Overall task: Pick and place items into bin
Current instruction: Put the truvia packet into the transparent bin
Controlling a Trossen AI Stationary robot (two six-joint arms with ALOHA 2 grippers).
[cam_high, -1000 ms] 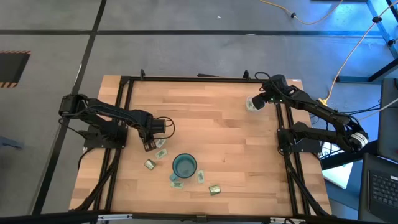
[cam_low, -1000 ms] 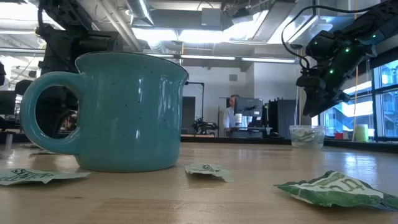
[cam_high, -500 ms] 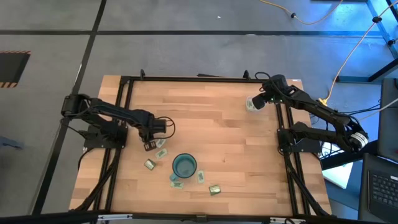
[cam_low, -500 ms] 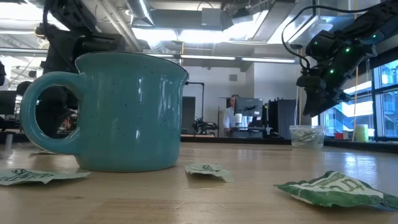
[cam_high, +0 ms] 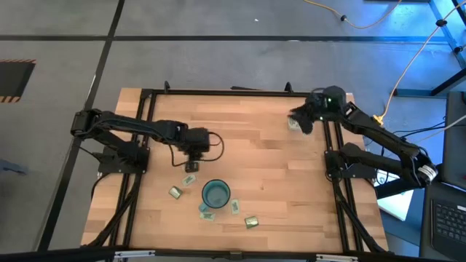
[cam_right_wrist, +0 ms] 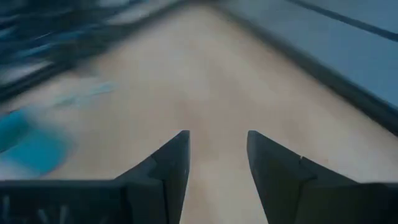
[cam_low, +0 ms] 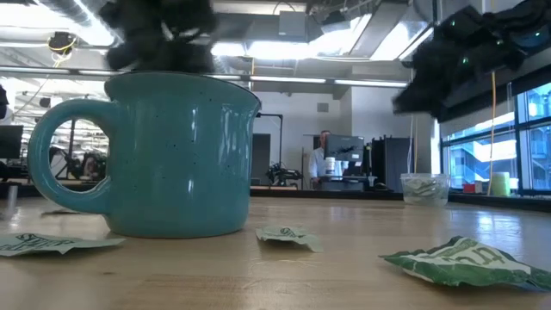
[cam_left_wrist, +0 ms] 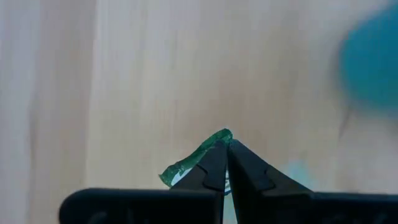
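Now carrying: left gripper (cam_left_wrist: 224,148) clenched on a small green foil packet (cam_left_wrist: 189,163), lifting away toward twelve o'clock of the teal-blue ceramic mug (cam_high: 216,193) (right gripper (cam_right_wrist: 217,155) spread, empty), heading for the middle of the table.

Six packets (cam_high: 251,222), one mug (cam_high: 215,193), one cup (cam_low: 424,188)

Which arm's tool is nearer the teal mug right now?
Left. The left tool, shut on a green packet, sits just up-left of the teal mug. The right tool is at the far right corner, by the translucent cup.
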